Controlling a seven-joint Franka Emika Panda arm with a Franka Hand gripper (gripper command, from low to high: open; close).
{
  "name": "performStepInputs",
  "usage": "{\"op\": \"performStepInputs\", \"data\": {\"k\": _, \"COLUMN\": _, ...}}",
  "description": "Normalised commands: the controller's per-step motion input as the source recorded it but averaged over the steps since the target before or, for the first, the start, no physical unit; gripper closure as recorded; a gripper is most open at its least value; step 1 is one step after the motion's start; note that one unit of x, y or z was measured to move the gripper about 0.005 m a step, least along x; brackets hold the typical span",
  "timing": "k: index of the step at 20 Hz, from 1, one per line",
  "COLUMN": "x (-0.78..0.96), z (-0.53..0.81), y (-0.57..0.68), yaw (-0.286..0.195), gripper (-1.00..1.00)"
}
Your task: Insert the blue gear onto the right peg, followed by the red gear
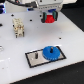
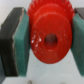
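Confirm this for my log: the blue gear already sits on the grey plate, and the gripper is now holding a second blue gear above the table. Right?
Not quite. The blue gear does sit on the grey plate, but the gripper is holding the red gear, not a second blue one. The wrist view shows the red gear clamped between the two pads, and the exterior view shows it held above the table.
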Motion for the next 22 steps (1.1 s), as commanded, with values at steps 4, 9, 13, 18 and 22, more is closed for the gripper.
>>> {"op": "performStepInputs", "data": {"k": 4, "x": 0.73, "z": 0.50, "y": 0.00, "yaw": 0.000, "gripper": 1.00}}
{"op": "performStepInputs", "data": {"k": 9, "x": 0.75, "z": 0.45, "y": 0.01, "yaw": 0.000, "gripper": 1.00}}
{"op": "performStepInputs", "data": {"k": 13, "x": 0.77, "z": 0.41, "y": 0.00, "yaw": 0.000, "gripper": 1.00}}
{"op": "performStepInputs", "data": {"k": 18, "x": 0.79, "z": 0.36, "y": -0.02, "yaw": 0.000, "gripper": 1.00}}
{"op": "performStepInputs", "data": {"k": 22, "x": 0.80, "z": 0.30, "y": -0.06, "yaw": 0.000, "gripper": 1.00}}
